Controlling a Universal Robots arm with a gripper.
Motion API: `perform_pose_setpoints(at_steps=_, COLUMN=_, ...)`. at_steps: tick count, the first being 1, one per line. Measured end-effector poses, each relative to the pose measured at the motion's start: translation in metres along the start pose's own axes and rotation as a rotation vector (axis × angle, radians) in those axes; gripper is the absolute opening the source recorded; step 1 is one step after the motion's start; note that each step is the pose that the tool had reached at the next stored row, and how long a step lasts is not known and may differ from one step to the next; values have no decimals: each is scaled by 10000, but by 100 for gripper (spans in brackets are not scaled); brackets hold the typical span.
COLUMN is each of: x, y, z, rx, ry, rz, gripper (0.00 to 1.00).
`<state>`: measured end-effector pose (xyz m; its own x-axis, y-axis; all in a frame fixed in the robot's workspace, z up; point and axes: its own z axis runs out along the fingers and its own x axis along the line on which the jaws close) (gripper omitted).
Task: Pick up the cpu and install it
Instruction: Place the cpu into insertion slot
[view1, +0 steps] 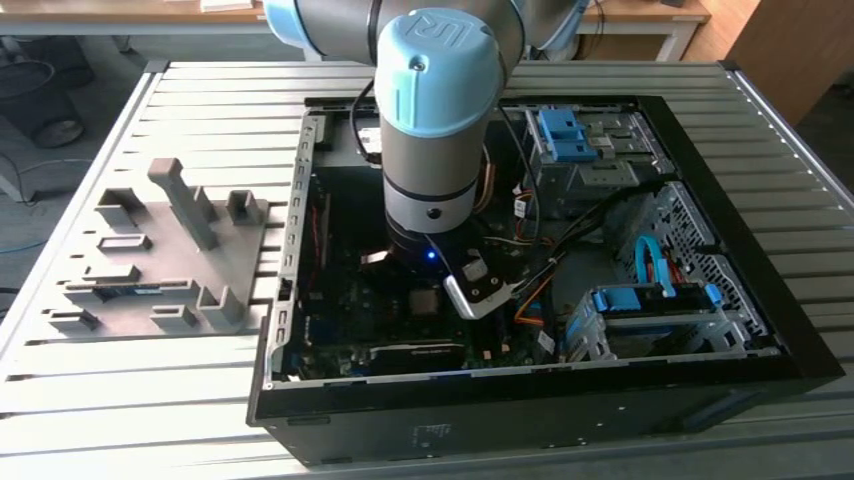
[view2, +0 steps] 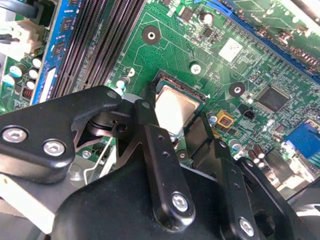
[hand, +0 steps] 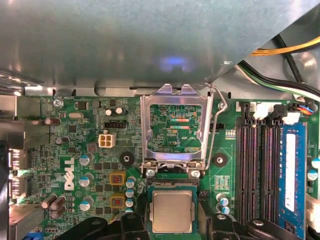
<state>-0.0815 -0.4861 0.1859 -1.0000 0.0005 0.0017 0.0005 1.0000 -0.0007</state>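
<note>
Tool (view2: 175, 134): low over the board inside the case, straddling the cpu. Can't tell if it's clamped on the chip or clear of it.
Cpu (hand: 172, 211): silvery top up, square to the socket (hand: 172, 186), in or just over the recess. Can't tell if fully seated.
Load frame (hand: 144, 130): swung open just beyond the socket, board visible thru its window. Lever (hand: 212, 131) is up beside it.
Board (hand: 75, 150): green. RAM slots (hand: 255, 170) run beside the socket, apart from it.
Case (view1: 467, 425): open-topped, lying flat. In the exterior view, drive bays (view1: 654, 315) w/ blue parts are at approx 3–4 o'clock of the tool.
Surface (view1: 200, 90): slatted, carries the case.
Tray (view1: 160, 250): grey fixture at 9 o'clock of the case in the exterior view, well apart from the tool.
Step, my read: install, placing chip in socket; pickup looks done.
Calls for, my read: chip flat and square in the recess, no tilt. Frame and lever not yet down.
</note>
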Motion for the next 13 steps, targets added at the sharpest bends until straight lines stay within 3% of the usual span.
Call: perform_pose_setpoints(at_steps=13, x=0, y=-37, z=1, rx=-2, ry=-1, rz=-1, gripper=47)
